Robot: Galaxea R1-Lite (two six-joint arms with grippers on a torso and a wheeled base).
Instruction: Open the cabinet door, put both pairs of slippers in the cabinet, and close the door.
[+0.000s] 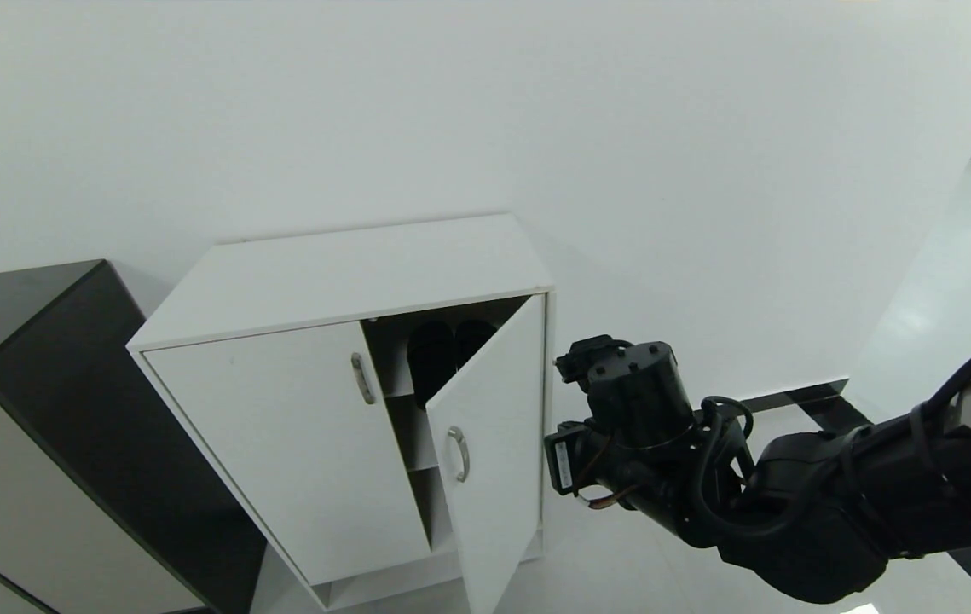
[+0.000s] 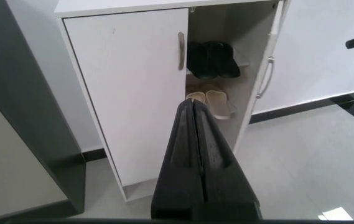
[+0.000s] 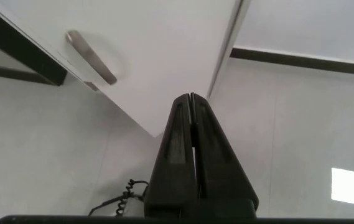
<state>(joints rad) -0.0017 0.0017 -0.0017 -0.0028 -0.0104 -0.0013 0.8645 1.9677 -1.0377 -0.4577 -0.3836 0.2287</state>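
— So, how do the fingers stand?

— On the right gripper (image 3: 192, 99) the fingers (image 3: 180, 143) are pressed together, aimed at the outer face of the cabinet's right door (image 3: 164, 50), below its handle (image 3: 91, 57). The left gripper (image 2: 193, 104) also has its fingers together, and it hangs in front of the opening, apart from it.

— And the slippers?

— Both pairs are inside the cabinet (image 1: 340, 273). The black slippers (image 2: 213, 57) sit on the upper shelf, and the pale slippers (image 2: 217, 102) are on the shelf below.

— Then closing is the step in hand?

— I'd say so. The right door stands ajar while the left door (image 2: 133, 93) is shut. The next move would be a steady push from the right fingers on the door's face until it lies flush with its neighbour. The left gripper should keep out of the door's swing.

— Anything you can't make out?

— I can't tell whether the right fingers are touching the door. In the head view the wrist hides them. The left gripper covers part of the pale pair, and the lowest compartment is mostly hidden by the door.
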